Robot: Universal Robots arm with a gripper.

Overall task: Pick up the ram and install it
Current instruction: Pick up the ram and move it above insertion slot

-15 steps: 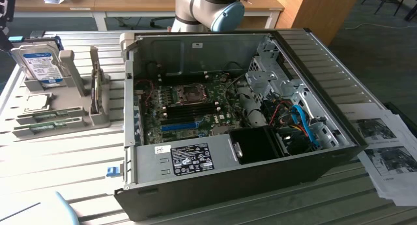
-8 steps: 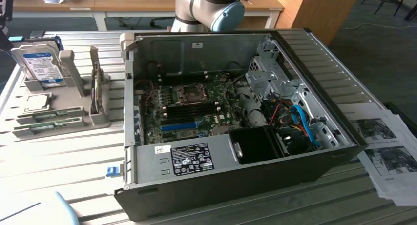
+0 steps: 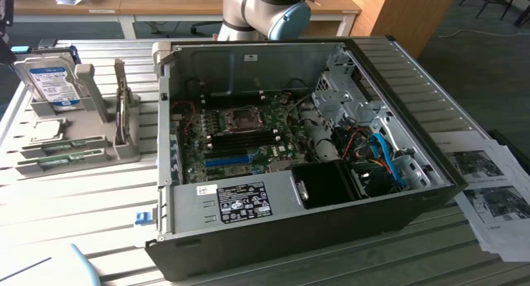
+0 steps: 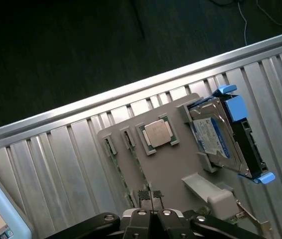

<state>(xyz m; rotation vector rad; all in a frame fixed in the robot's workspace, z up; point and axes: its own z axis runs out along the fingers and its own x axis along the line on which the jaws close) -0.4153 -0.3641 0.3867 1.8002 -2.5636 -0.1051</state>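
Gripper (image 4: 151, 199): jaws closed together, empty, above the near end of the grey holder (image 4: 171, 169)
Ram (image 4: 137, 160): two green sticks on edge in the holder's slots, starting just beneath the gripper
Long axis: straight away from the gripper, along the holder, the CPU (image 4: 157, 133) just beside the sticks

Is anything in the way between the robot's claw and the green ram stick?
Nothing visible is. The shut gripper hangs over the gray holder, near the ram, which sits uncovered in its slot.
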